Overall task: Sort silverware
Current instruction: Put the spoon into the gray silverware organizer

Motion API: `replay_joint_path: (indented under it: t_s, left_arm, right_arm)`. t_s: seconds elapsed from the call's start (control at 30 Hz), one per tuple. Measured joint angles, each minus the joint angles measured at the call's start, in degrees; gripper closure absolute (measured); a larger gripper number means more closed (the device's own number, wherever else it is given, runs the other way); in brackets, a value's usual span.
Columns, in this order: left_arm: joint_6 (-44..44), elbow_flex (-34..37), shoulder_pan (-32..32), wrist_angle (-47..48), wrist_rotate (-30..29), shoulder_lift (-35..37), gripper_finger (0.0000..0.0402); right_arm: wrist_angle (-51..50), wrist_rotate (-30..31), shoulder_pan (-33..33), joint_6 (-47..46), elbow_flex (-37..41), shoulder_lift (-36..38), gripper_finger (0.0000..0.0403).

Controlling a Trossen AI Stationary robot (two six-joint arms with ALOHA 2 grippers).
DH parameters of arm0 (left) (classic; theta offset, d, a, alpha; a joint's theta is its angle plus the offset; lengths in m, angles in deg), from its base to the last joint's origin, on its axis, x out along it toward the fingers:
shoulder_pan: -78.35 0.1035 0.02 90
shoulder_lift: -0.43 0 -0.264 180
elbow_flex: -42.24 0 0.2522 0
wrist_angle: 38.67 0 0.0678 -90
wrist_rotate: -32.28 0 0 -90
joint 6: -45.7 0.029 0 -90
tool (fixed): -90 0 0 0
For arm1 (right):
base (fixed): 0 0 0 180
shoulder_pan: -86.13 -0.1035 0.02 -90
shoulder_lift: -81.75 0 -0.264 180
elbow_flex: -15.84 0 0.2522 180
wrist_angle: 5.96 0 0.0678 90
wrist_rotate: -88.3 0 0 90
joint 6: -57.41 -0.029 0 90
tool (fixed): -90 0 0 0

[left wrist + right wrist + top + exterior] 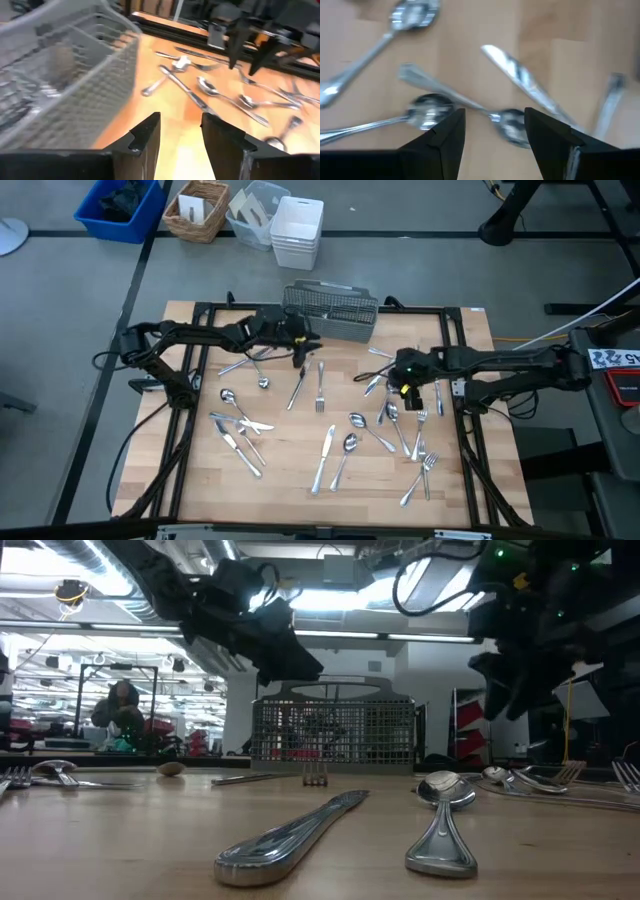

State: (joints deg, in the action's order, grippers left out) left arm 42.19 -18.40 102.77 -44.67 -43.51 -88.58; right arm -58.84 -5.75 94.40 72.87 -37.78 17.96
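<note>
Shiny silver-metal forks, spoons and table knives, the silverware (pixel 330 442), lie scattered across the pale wooden desk (pixel 290 480), none of it gripped. The left hand (pixel 300 343) hangs just in front of the grey wire-mesh rectangular caddy (pixel 331 310) at the desk's far edge, its 2 dark fingers (pixel 145 137) spread and holding nothing. The right hand (pixel 405 380) hovers over a cluster of spoons (pixel 427 107) on the right side, fingers spread wide, empty. A person (pixel 120 710) sits in the room behind.
</note>
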Motion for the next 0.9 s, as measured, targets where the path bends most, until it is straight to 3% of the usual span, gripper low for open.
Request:
replay_joint_path:
  t_s: [0.17, 0.9]
  left_arm:
    - [0.63, 0.0, -2.88, 0.12, -0.01, 0.02, 0.0266]
    - [2.47, 0.0, -6.44, 1.36, -0.06, 0.02, 0.0266]
  right_arm:
    - [-0.04, -7.18, 0.0, -1.99, 0.0, -1.46, 0.0198]
    - [3.16, -11.64, 0.0, -2.1, 0.15, -13.95, 0.0198]
